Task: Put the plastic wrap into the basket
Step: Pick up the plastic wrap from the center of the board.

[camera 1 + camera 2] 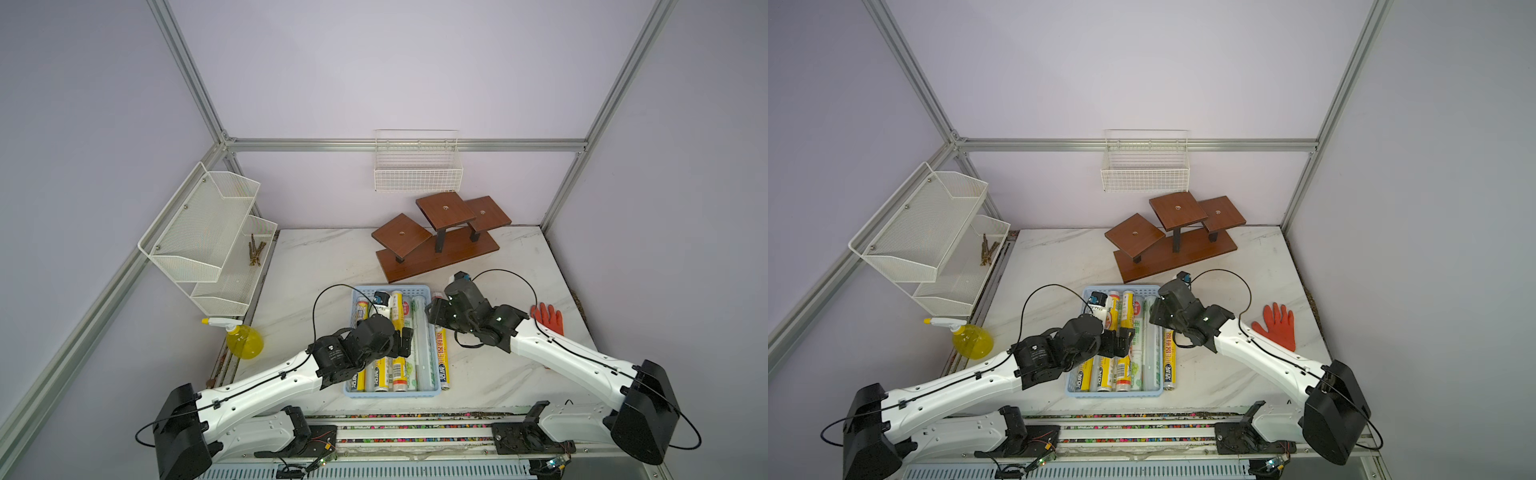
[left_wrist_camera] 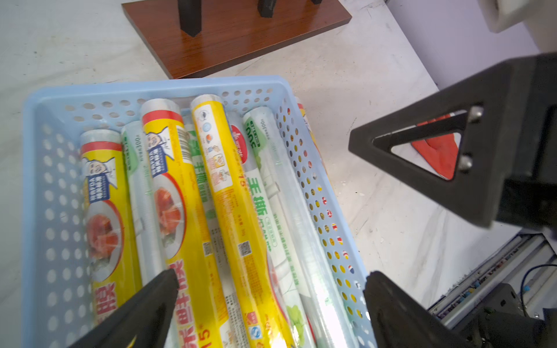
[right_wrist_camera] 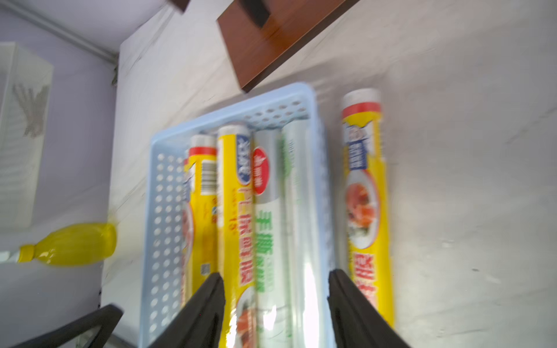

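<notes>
Long slim plastic wrap rolls lay lengthwise in the shallow light blue perforated plastic basket; one yellow roll lay outside it on the desk.

Rolls were yellow with red end bands and food pictures, or whitish-clear with green print, packed side by side with some resting on others. The outside roll lay on the white marbled desk, parallel to the basket and just beside its right wall. Left gripper hung over the basket's middle, jaws spread wide, holding nothing. Right gripper was above the basket's right side, jaws apart over the whitish rolls, gripping none. The white two-tier mesh shelf held thin brownish sticks in its lower tier. A white wire basket hung on the back wall.
</notes>
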Action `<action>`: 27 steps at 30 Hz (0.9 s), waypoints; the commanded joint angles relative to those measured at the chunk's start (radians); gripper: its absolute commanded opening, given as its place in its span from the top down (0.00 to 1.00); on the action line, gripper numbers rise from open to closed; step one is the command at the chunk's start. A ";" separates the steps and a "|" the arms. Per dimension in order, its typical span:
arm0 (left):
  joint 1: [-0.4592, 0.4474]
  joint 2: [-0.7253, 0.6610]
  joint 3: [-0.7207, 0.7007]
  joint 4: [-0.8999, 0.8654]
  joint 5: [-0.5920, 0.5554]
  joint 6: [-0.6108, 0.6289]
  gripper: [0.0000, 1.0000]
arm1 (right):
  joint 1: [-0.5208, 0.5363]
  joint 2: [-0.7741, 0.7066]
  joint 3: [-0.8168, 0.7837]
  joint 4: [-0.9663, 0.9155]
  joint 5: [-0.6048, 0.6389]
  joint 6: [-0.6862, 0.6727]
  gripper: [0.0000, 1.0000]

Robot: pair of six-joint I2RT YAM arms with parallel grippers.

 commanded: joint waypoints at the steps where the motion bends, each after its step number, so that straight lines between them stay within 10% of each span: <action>1: 0.006 0.073 0.075 0.060 0.087 0.023 0.00 | -0.085 0.011 -0.079 -0.042 -0.072 -0.072 0.41; 18: -0.004 0.198 0.125 0.073 0.125 -0.016 0.00 | -0.127 0.251 -0.054 0.000 -0.240 -0.201 0.41; 27: -0.004 0.200 0.116 0.091 0.128 -0.016 0.00 | -0.125 0.290 -0.044 -0.149 -0.004 -0.246 0.43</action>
